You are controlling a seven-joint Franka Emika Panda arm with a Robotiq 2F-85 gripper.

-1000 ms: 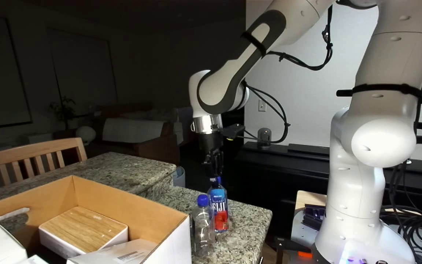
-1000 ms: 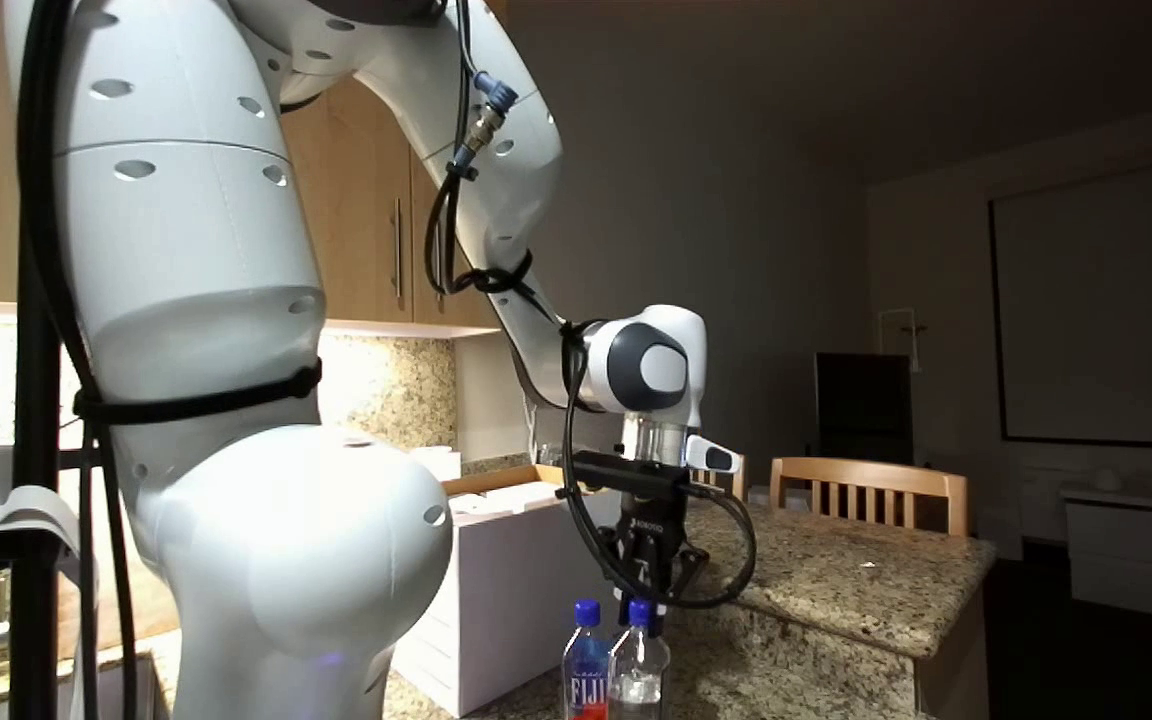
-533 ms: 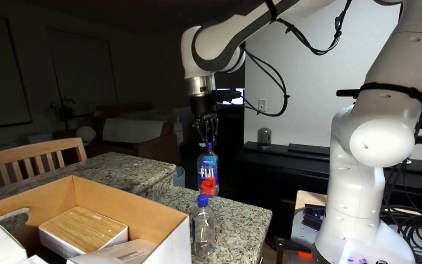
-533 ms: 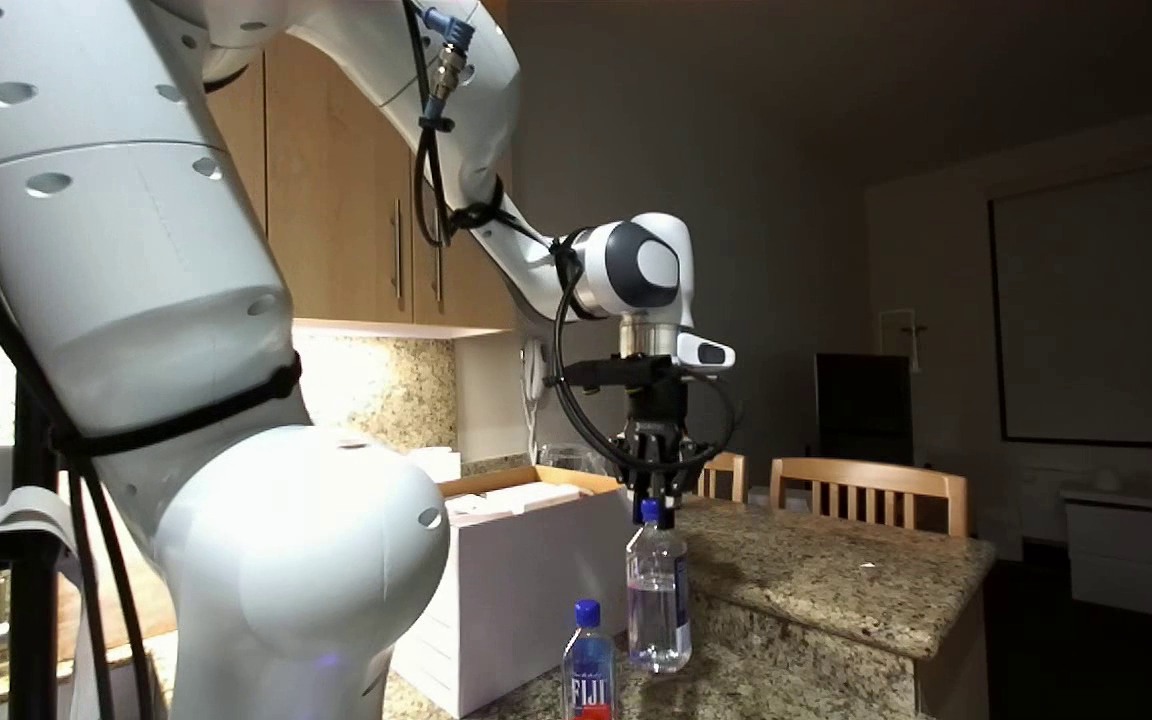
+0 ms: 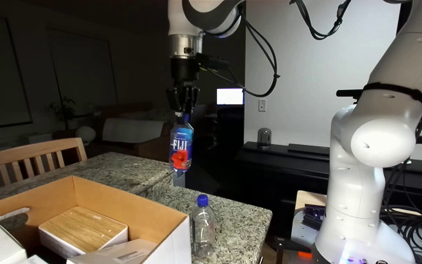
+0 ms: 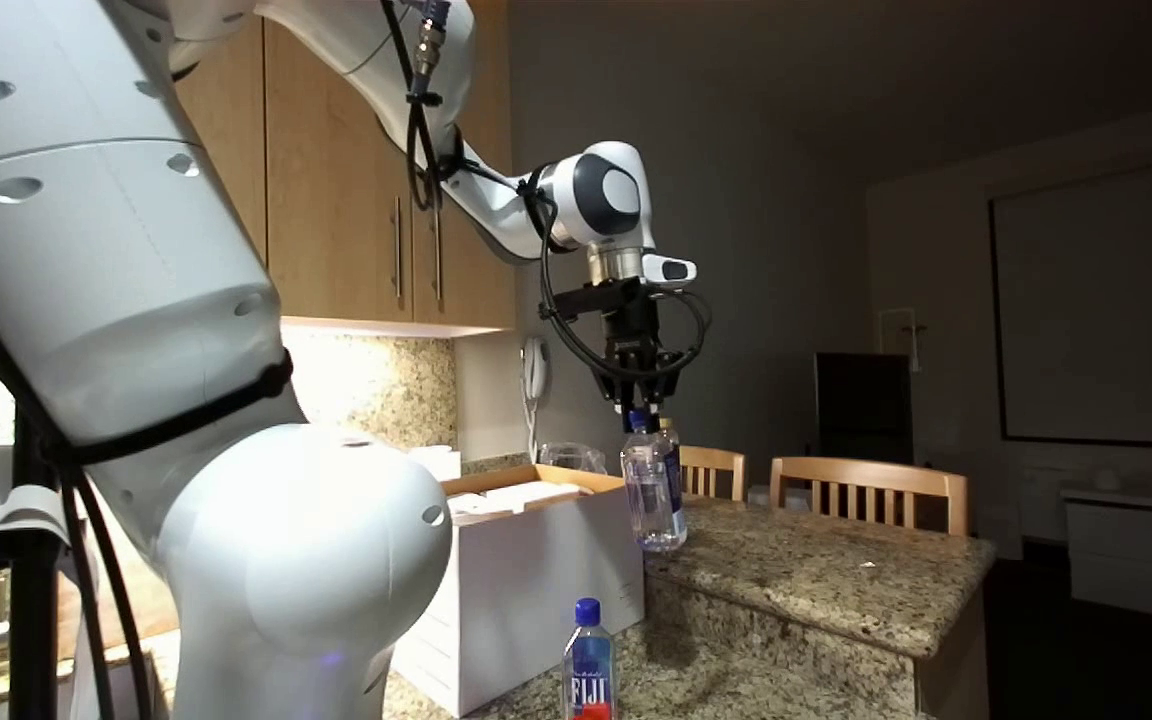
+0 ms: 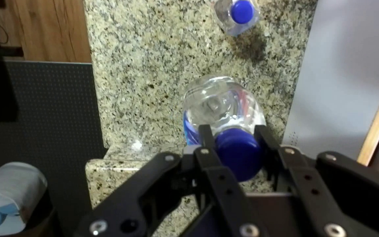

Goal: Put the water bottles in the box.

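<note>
My gripper is shut on the blue cap of a clear water bottle with a red-and-blue label. The bottle hangs nearly upright in the air above the counter. It also shows below the gripper in an exterior view and under the fingers in the wrist view. The other water bottle stands upright on the lower counter, close to the box; its blue cap shows at the top of the wrist view. The box is open; its outer wall is white. The held bottle is outside it, beside its corner.
Inside the box lie a wood-topped white box and several white packages. A raised granite ledge adjoins the lower counter, with a chair behind it. A bin stands on the floor past the counter edge.
The labelled bottle, which stood on the counter in the gripper, has been lifted well up. In an exterior view gripper and bottle have also shifted left. The other bottle and the box have not moved.
</note>
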